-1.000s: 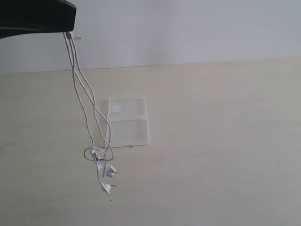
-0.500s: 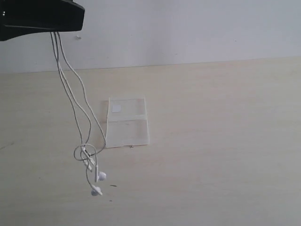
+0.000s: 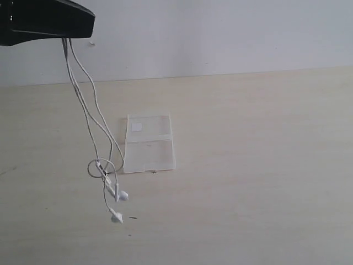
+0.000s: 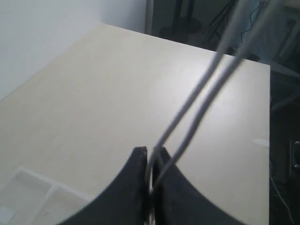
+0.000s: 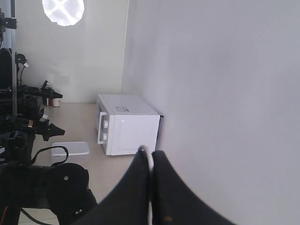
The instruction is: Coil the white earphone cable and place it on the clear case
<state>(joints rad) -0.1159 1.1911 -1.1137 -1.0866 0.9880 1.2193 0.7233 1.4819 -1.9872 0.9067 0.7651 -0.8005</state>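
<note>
Beneath left pincer, cable near-vertical

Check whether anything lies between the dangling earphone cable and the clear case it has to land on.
Nothing visible does. The white earphone cable hangs from the left tool, which is shut on it, and its earbuds dangle left of the clear case in the exterior view. No object shows on the table between them.

Soft even light, faint shadows; white earphone cable blurred, perhaps out of focus.
</note>
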